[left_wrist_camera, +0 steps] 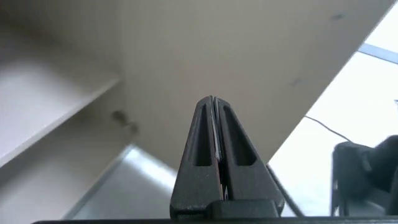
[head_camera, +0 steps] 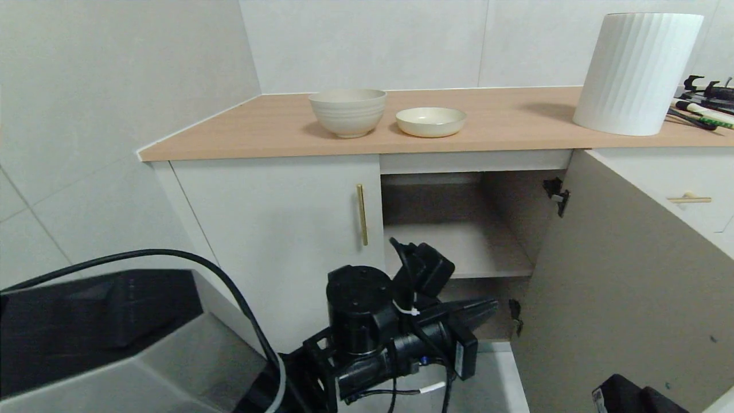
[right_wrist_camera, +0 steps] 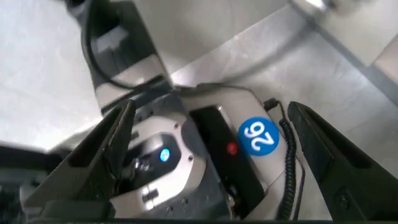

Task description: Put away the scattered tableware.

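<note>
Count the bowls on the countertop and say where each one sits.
2. The deep ribbed bowl sits on the countertop above the closed cabinet door; the shallow bowl sits apart to its right, above the open compartment. The tall white container may hide more.

You've got a tall white ribbed container upright at the right end of the wooden counter. Just beside it, at the far right edge, a bunch of pens and tools lying flat. Below those, a white drawer with a brass handle. White tiled wall behind.
</note>
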